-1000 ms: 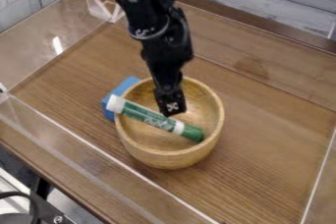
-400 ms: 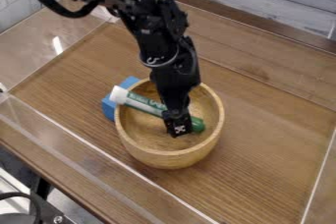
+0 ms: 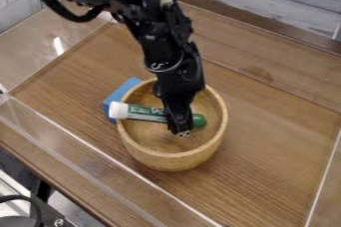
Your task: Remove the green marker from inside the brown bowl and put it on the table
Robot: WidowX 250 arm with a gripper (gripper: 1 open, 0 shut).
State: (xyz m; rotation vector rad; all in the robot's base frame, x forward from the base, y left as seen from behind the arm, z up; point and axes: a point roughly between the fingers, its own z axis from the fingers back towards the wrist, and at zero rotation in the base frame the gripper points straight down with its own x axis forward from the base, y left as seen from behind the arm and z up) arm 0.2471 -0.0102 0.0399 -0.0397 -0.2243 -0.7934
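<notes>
The brown bowl (image 3: 167, 149) sits near the middle of the table (image 3: 266, 141), a round light-wood bowl with thick walls. Inside it lies the green marker (image 3: 147, 113), its white cap end resting over the bowl's left rim. My gripper (image 3: 177, 122) reaches steeply down into the bowl, its black fingers closed around the marker's right part. The marker still rests in the bowl.
A blue rectangular block (image 3: 126, 90) lies against the bowl's left outside wall, under the marker's cap end. Clear acrylic walls (image 3: 54, 121) border the tabletop on all sides. The black arm (image 3: 147, 22) comes in from the top left.
The gripper has sunk deeper into the bowl and moved a little right, from above the marker down onto it. Its fingers have shut on the marker.
</notes>
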